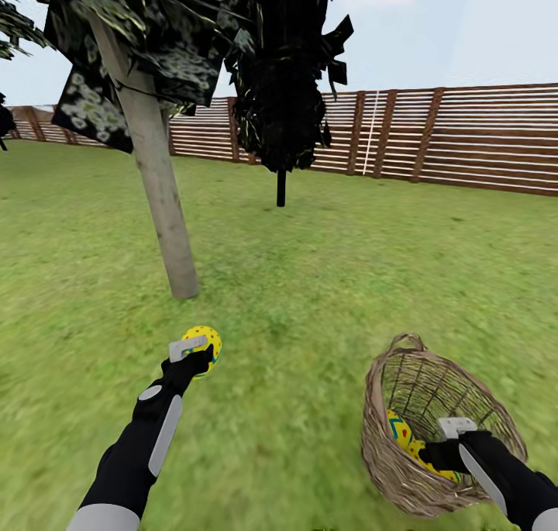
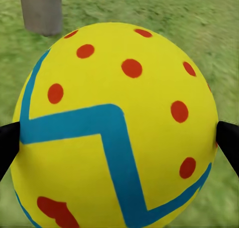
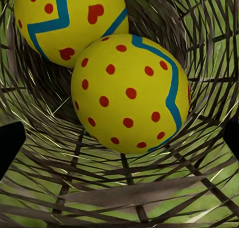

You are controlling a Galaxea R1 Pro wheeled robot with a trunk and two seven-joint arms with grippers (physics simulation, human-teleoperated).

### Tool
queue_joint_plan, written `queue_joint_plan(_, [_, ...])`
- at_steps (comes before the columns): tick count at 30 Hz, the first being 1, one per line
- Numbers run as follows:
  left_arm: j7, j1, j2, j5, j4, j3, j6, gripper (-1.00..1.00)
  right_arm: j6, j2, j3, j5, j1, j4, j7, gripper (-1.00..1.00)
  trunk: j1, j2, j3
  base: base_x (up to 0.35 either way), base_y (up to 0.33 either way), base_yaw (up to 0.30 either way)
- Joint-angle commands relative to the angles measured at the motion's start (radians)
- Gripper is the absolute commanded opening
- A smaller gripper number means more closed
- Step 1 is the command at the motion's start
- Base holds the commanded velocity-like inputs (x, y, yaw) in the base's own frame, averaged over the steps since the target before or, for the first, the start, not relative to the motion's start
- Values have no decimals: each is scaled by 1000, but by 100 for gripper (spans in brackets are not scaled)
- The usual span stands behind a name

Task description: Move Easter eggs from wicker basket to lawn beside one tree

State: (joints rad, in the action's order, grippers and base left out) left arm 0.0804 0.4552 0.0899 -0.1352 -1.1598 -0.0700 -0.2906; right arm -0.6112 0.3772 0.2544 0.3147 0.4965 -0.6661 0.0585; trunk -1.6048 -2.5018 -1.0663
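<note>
Between left gripper [image 1: 203, 350] fingertips, clamped: bright yellow egg [image 2: 117, 128], red spots, blue zigzag; right gripper [image 1: 434, 455] state unclear inside tan woven wicker basket [image 1: 387, 469].

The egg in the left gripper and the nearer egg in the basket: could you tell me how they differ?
The held egg is clamped between the left gripper fingers above the lawn, near the leaning trunk; the spotted basket egg lies free inside the wicker basket, against a third egg, with the right gripper open before it. The held egg's blue band looks broad, the basket egg's thin. Both are yellow with red dots and a blue zigzag.
</note>
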Motion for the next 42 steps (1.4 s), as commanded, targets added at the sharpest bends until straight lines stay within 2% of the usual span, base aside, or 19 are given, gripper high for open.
queue_joint_plan(1, [3, 0, 1, -11, -2, -1, -5, -100, -4, 1, 4, -3, 1, -1, 3, 100, 0, -1, -5, 0, 0, 0])
queue_joint_plan(9, [1, 0, 1, -12, -1, -1, -2, -100, -4, -3, 5, -3, 1, 0, 1, 100, -4, -3, -36, 0, 0, 0])
queue_joint_plan(17, [-2, 0, -2, -21, 30, -1, 5, -100, -4, -5, 5, -4, 1, 9, 1, 100, -4, -3, -36, 27, 0, 0])
queue_joint_plan(28, [-1, 0, -1, -22, 35, -5, 9, -100, -4, -4, 5, -4, 1, 10, 1, 100, -4, -3, -36, 130, -27, 0])
queue_joint_plan(42, [-1, 0, 1, -25, 35, -4, 18, -100, -3, -6, 5, -4, 1, 10, 0, 100, -4, -3, -36, 5, -63, 0])
